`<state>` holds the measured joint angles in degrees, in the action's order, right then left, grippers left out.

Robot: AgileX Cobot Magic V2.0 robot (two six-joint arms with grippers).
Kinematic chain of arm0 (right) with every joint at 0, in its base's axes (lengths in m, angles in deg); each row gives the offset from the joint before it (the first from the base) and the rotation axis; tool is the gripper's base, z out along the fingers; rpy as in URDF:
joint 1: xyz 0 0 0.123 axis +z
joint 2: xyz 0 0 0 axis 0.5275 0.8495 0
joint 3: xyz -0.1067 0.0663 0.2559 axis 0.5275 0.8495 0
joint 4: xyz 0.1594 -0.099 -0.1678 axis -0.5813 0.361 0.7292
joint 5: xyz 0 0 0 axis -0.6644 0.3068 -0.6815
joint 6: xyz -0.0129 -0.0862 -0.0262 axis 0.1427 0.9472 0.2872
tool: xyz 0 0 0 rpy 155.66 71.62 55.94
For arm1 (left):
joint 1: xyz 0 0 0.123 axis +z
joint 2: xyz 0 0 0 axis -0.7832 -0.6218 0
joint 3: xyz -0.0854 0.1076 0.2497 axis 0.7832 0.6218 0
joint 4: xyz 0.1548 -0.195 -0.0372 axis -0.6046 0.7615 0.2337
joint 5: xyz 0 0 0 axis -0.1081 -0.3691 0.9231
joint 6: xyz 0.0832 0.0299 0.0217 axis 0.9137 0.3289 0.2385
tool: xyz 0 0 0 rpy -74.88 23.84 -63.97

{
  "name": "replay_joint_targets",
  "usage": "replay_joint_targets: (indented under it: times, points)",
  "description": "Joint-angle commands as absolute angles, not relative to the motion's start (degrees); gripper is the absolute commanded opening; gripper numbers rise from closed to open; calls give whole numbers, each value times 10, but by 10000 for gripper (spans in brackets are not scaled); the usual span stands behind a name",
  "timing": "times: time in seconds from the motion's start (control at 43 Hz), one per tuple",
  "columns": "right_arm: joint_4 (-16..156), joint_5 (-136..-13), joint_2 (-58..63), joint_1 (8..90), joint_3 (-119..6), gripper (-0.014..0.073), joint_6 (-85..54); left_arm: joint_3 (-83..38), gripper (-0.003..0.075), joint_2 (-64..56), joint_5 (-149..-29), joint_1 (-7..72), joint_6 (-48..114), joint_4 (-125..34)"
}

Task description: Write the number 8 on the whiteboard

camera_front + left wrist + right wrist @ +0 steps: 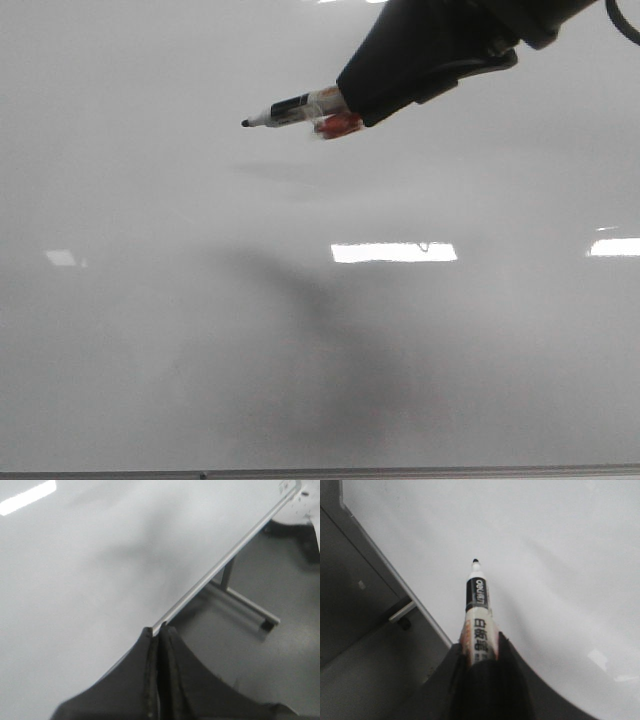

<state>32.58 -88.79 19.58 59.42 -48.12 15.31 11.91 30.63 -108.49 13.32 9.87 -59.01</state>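
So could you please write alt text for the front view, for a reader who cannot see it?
A black gripper reaches in from the upper right, holding a marker with its uncapped black tip pointing left over a blank, glossy whiteboard. No number is drawn yet; only light reflections and a soft shadow show on the board.

Pale grey whiteboard (pixel 150 330), black-tipped marker (pixel 290 108)

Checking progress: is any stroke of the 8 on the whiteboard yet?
No, the whiteboard shows only reflections and shadow, and the marker tip hangs clear of it.

Right arm's fingers (pixel 345 112) hold a marker (pixel 290 108) above the blank whiteboard (pixel 150 300).
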Motion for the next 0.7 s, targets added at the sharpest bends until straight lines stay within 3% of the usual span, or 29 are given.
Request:
replay_joint_targets:
  times: [0.0, 0.163, 0.674]
  points:
    - [299, -840, 209, 589, -528, -59, 156, 113, -21, 365, -1031, 135, 87, -578]
    - [291, -826, 263, 589, -582, -59, 156, 116, -21, 418, -1029, 135, 87, -580]
    - [295, -856, 420, 617, -644, -59, 153, 116, -21, 419, -1030, 135, 88, -580]
